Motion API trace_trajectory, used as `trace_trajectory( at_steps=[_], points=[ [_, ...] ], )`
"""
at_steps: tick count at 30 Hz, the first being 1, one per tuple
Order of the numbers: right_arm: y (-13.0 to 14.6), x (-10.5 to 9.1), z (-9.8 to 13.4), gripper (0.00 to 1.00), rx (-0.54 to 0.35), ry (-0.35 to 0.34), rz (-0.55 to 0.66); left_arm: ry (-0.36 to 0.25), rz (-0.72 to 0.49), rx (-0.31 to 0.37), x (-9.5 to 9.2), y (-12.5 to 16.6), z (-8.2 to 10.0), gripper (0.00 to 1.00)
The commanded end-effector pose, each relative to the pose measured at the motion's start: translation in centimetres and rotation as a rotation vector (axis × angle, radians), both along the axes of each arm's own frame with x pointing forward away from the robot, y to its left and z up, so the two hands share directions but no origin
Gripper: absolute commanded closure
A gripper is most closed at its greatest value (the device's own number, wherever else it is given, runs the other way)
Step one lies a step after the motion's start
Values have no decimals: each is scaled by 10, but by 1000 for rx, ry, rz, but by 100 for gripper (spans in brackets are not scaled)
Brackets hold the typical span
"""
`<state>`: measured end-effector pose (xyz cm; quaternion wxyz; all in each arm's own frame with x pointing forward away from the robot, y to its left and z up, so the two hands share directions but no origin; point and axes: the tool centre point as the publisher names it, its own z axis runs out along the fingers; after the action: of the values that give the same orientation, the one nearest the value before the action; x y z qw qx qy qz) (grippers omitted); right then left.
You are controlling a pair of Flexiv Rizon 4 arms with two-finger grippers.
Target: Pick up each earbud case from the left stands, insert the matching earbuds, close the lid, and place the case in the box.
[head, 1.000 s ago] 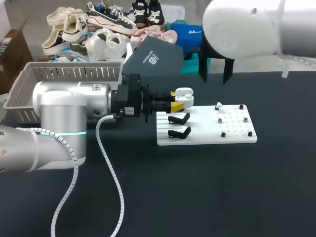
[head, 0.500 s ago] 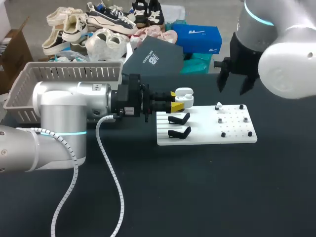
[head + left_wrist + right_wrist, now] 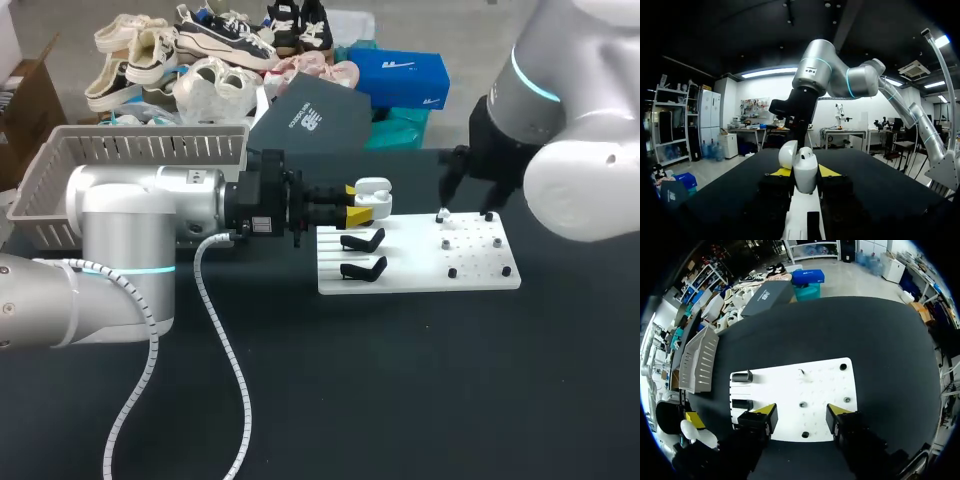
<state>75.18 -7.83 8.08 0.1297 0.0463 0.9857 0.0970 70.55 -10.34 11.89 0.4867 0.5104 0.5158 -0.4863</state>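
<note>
Centre frame: one open white plastic earbud case (image 3: pixel 373 192) clamped in left gripper (image 3: pixel 358 203); three black stands (image 3: pixel 362 240) just below; right gripper (image 3: pixel 466 205) spread wide, centre-right.

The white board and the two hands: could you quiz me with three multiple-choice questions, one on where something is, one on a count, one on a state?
1. Where is the white case?
A) in the basket
B) between the fingers of the left hand
C) flat on the table

2. How many black stands on the board are empty?
A) one
B) three
C) five

3. The right hand is:
A) open
B) shut on an earbud
C) shut on the case

Answers:
1 B, the yellow tips flank the case on both sides.
2 B, three bare stands sit at the board's left end.
3 A, its fingers stand wide apart over the board, holding nothing.
</note>
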Motion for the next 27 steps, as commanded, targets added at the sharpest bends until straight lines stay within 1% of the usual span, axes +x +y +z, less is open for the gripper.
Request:
trace_trajectory(
  at_steps=[1, 3, 4, 6, 8, 11, 15, 21, 27],
  points=[
    [8, 18, -15, 41, -18, 34, -51, 0, -2, -1, 1, 0, 0, 100],
    [8, 22, -19, 40, -11, 43, -72, 0, -2, -1, 1, 0, 0, 100],
    [8, 24, -21, 36, -7, 48, -74, 0, -2, -1, 1, 0, 0, 100],
    [9, 27, -25, 35, -10, 52, -78, 0, -2, -1, 1, 0, 0, 100],
    [8, 30, -29, 35, -8, 55, -86, 0, -2, -1, 1, 0, 0, 100],
    [7, 34, -34, 38, 1, 55, -102, 0, -2, -1, 1, 0, 0, 100],
    [6, 37, -40, 50, 22, 45, -118, 0, -2, -1, 1, 0, 0, 100],
    [7, 40, -48, 53, 34, 50, -123, 0, -2, -1, 1, 0, 0, 100],
    [8, 44, -51, 55, 49, 51, -129, 0, -2, -1, 1, 0, 0, 100]
  ],
)
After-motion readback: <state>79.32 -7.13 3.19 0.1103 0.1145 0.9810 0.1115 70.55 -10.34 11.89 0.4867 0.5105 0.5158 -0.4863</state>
